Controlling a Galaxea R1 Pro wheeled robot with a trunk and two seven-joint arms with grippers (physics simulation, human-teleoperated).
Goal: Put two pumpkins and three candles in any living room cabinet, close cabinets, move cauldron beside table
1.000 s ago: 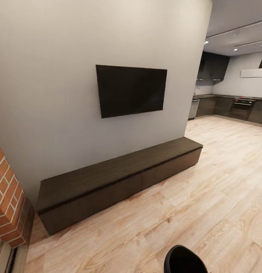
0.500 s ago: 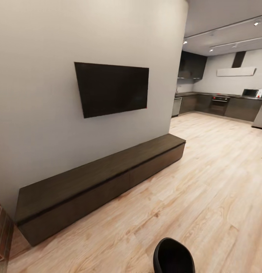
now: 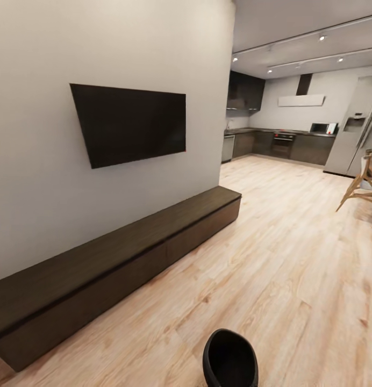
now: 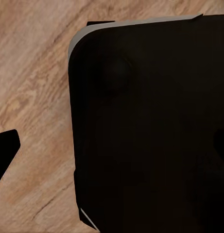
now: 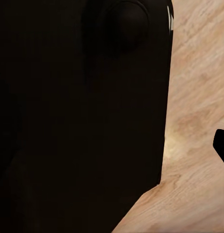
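The cabinet (image 3: 116, 266), long, low and dark brown, runs along the foot of the grey wall (image 3: 41, 161) at the left of my head view, its flat fronts all flush and shut and its top bare. It slants from the near left corner of the frame away toward the wall's far end. Above it, mounted on the wall and narrower than the cabinet, hangs the black TV (image 3: 129, 123), its screen dark. Pale wood floor (image 3: 272, 269) spreads from the cabinet's front across to the right. At the bottom edge, well apart from the cabinet, a rounded black shape (image 3: 230, 359) stands on the boards; I cannot tell what it is. Beyond the wall's end the room opens into a kitchen, with dark units (image 3: 283, 145) along the back, a pale range hood (image 3: 301, 100) above them, a steel fridge (image 3: 353, 134) to the right, and ceiling spotlights lit. A wooden chair (image 3: 363, 185) with splayed legs shows at the right edge. Each wrist view looks down on floor planks beside a broad black body with rounded corners (image 4: 150, 126) (image 5: 82, 111), and a dark tip cuts in at the edge of each. Whether my left or right jaws are wide or narrow, I cannot tell.
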